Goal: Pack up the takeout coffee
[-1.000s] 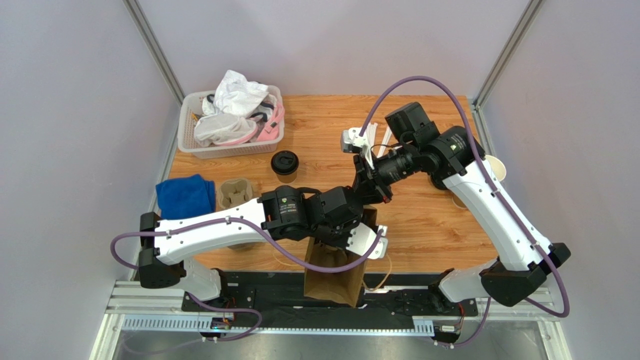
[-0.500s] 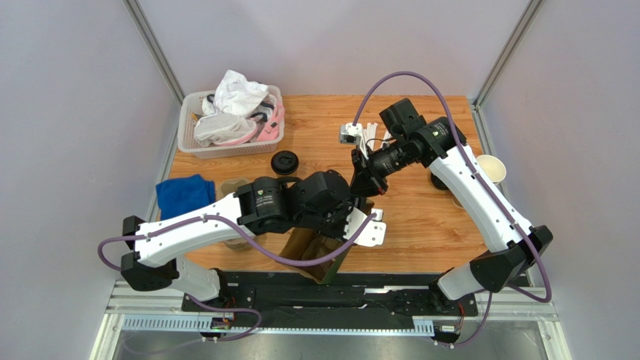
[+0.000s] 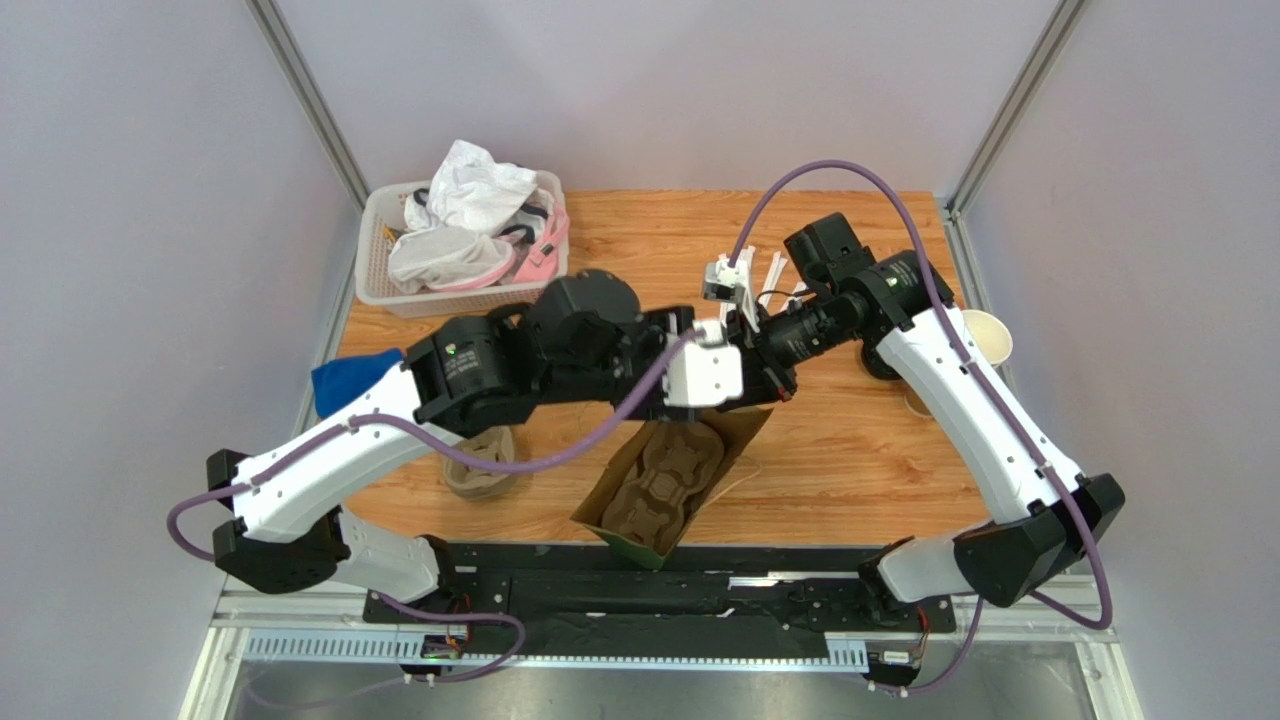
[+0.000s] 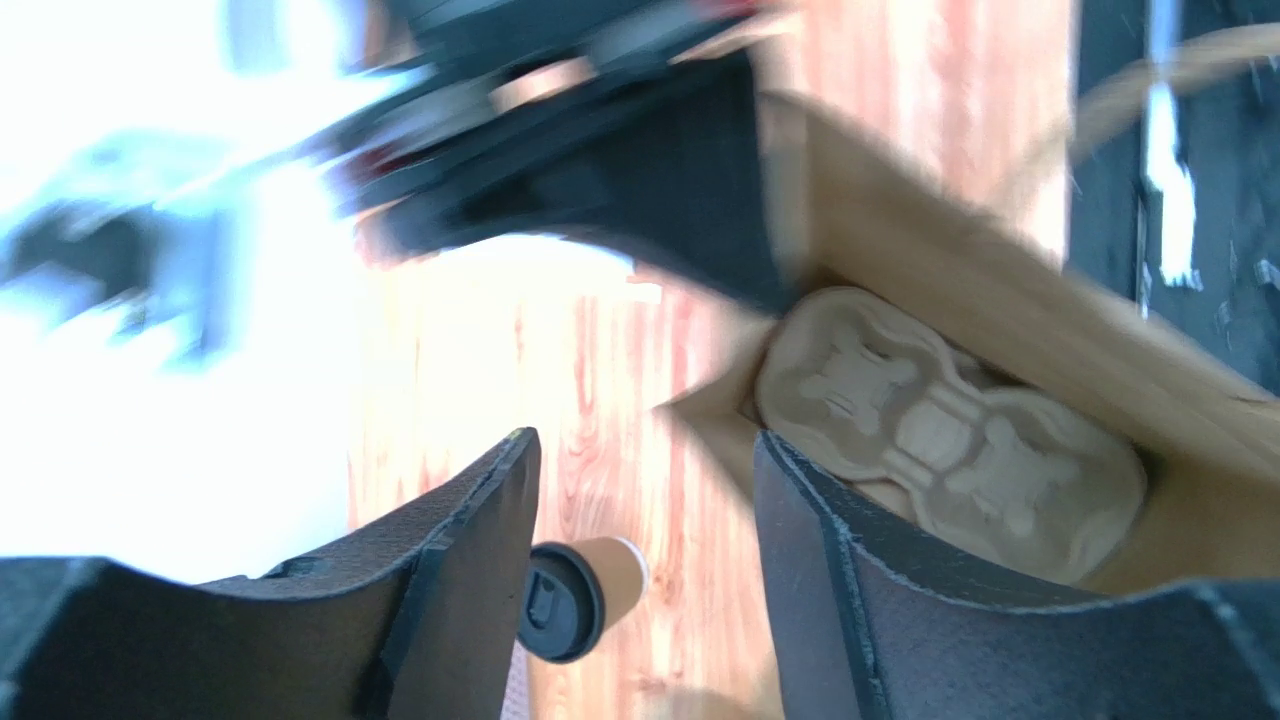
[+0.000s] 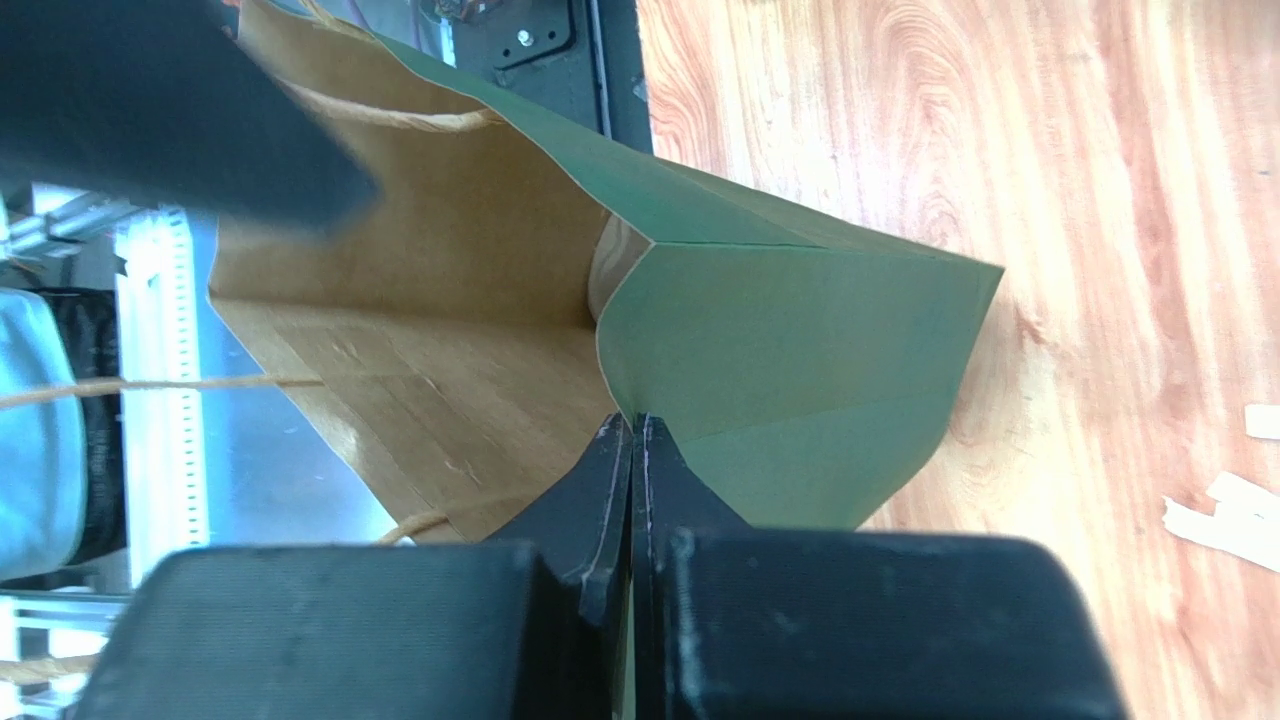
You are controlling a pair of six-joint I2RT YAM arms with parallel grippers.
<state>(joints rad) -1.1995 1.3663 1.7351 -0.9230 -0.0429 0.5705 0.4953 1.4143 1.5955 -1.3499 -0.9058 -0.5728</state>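
Note:
The takeout coffee (image 4: 583,594), a brown paper cup with a black lid, stands on the wooden table, seen low between my left fingers in the left wrist view. The left arm hides it in the top view. My left gripper (image 4: 646,510) is open and empty, above the table beside the bag's mouth, and shows in the top view (image 3: 703,371). My right gripper (image 5: 631,428) is shut on the rim of the brown paper bag (image 5: 751,345). The bag (image 3: 706,480) lies tilted open with a pulp cup carrier (image 3: 658,483) inside it.
A white basket (image 3: 394,297) of cloths stands at the back left. A blue cloth (image 3: 355,387) and a second pulp carrier (image 3: 478,458) lie left of the bag. A paper cup (image 3: 987,333) stands at the right edge. White stirrers (image 3: 769,278) lie at the back.
My left arm has lifted out of the bag and swung toward the back of the table. The bag has tipped open, showing the carrier inside. My right gripper has kept hold of the rim.

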